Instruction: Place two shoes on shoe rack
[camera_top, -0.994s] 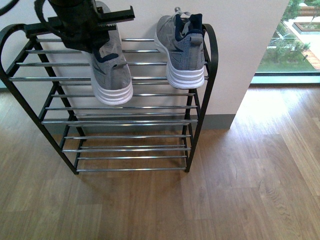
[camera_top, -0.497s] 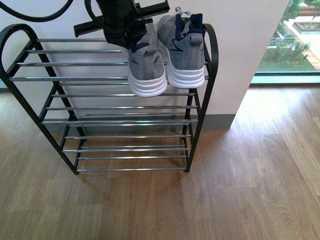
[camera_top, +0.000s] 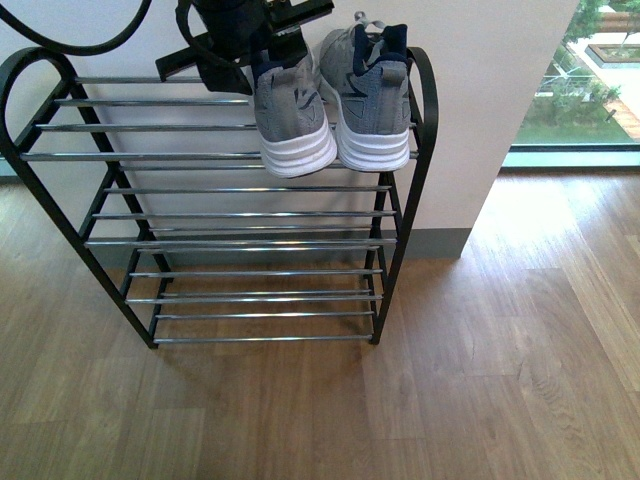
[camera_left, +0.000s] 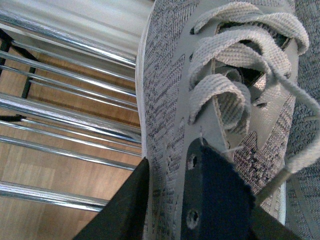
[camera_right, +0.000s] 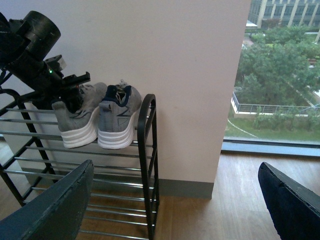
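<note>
A wood floor (camera_top: 480, 380) meets a white wall (camera_top: 480, 60), with a window (camera_top: 600, 90) onto greenery at the right. Against the wall stands the shoe rack (camera_top: 200, 243). Both grey sneakers sit on its top tier at the right end, heels outward, sides touching. The outer shoe (camera_top: 372, 100) is free. The inner shoe (camera_top: 290, 120) is being let go at its side wall, beside the laces, by the opening left pincer (camera_left: 172, 155). The right pincer (camera_right: 175, 200) hangs wide apart, well back from the rack.

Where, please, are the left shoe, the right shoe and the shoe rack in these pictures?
left shoe (camera_top: 291, 112), front view, on its grey heel.
right shoe (camera_top: 372, 104), front view, on its grey heel.
shoe rack (camera_top: 430, 100), front view, on its right side loop.
</note>
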